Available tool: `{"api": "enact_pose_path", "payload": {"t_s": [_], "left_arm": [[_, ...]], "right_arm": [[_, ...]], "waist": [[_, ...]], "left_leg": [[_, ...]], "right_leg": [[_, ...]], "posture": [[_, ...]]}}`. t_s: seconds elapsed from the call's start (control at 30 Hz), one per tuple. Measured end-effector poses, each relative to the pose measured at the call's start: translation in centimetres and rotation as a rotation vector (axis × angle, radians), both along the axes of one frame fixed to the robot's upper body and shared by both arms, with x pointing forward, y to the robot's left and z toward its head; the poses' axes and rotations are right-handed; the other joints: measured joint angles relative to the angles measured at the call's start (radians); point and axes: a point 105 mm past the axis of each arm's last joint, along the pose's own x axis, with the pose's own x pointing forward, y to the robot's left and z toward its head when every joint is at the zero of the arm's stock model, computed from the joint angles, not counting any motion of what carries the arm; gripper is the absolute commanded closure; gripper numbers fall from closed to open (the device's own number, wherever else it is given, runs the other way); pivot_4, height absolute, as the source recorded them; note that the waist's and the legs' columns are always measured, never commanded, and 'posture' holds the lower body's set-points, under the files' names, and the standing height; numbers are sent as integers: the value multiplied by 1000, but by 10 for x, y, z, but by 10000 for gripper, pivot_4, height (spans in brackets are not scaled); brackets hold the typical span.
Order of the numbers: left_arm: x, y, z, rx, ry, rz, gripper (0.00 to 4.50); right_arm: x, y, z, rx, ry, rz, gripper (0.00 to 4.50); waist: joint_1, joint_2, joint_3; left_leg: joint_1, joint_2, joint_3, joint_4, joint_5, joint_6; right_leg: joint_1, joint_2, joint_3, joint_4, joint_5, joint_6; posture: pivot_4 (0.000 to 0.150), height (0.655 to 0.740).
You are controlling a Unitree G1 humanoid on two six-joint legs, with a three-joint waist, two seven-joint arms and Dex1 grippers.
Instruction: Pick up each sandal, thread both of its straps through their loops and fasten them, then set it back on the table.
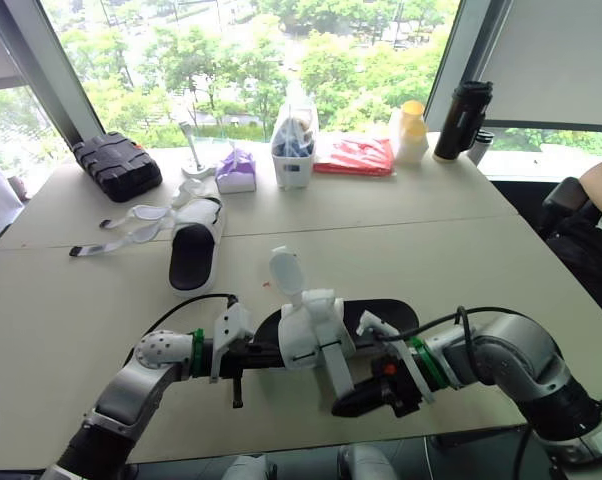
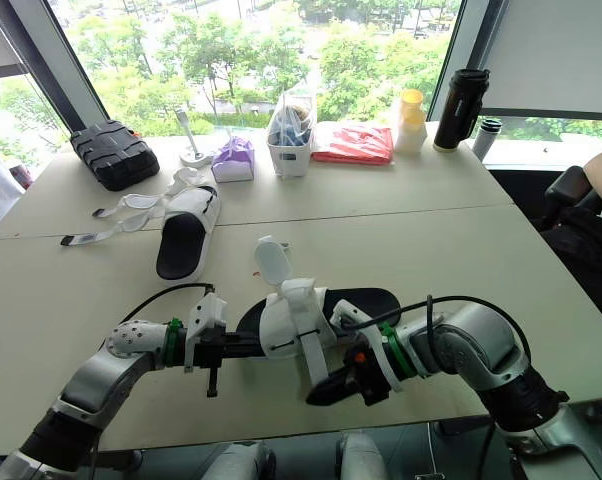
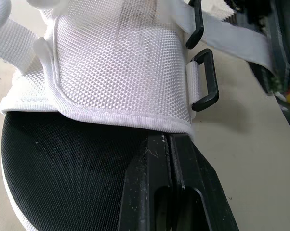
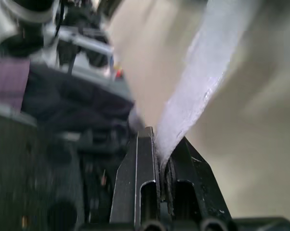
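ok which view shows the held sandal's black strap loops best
Left wrist view: both black loops sit close up beside the white upper. The head views show the sandal, loops too small to tell. The right wrist view shows a strap in the right gripper.

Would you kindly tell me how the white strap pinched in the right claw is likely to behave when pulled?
Probably floppy: the strap is thin flat webbing that bends away from the right claw, so it likely won't push through a loop stiffly. Its fabric face should grip rather than slip. It looks light beside the sandal in the left claw.
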Motion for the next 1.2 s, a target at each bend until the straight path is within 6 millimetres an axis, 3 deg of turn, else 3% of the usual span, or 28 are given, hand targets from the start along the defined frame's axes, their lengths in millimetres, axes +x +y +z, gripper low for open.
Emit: {"api": "enact_pose_path", "payload": {"t_s": [0.4, 0.7, 0.8, 0.9, 1.0, 1.13, 1.2], "left_arm": [[-5, -1, -2, 7, 2, 4, 45000], [-4, -1, -3, 38, -17, -7, 45000], [-1, -2, -3, 55, -40, -16, 45000], [1, -4, -3, 79, -75, -40, 45000], [3, -5, -3, 79, -77, -54, 45000], [4, -7, -4, 70, -81, -65, 45000], [7, -7, -4, 71, -81, -63, 45000]], "right_arm": [[-34, -7, -1, -1, 33, 165, 44673], [-36, -12, 15, 12, -33, 175, 44673], [-26, -10, 33, 43, -106, 174, 44673], [-5, -6, 70, 81, -258, 185, 44673], [11, -1, 91, 106, -330, 190, 44673], [25, 4, 100, 115, -356, 182, 44673], [42, 13, 99, 120, -394, 192, 44673]], "waist": [[2, 0, 0], [3, 0, 0], [3, 0, 0], [4, 1, -1], [4, 1, -2], [11, 2, -2], [5, 3, -3]], "left_leg": [[0, 1, 0, 0, -1, 2], [0, 1, 0, 0, -2, 4], [0, 1, 1, 2, -2, 4], [1, 1, 0, 3, -2, 4], [1, 1, 0, 3, -2, 4], [0, 0, 0, 4, -2, 4], [1, -1, 1, 5, -2, 4]], "right_leg": [[0, 0, 0, -1, -1, 2], [1, -1, 0, -2, -2, 2], [2, -1, 0, -2, -3, 1], [4, -1, 0, -2, -3, 1], [4, -2, 0, -2, -3, 1], [4, -3, -1, -2, -2, 1], [5, -4, 0, -2, -1, 2]], "posture": [[1500, 7400], [1500, 7400], [1500, 7400], [1500, 7400], [1500, 7400], [1500, 7400], [1500, 7400]]}}
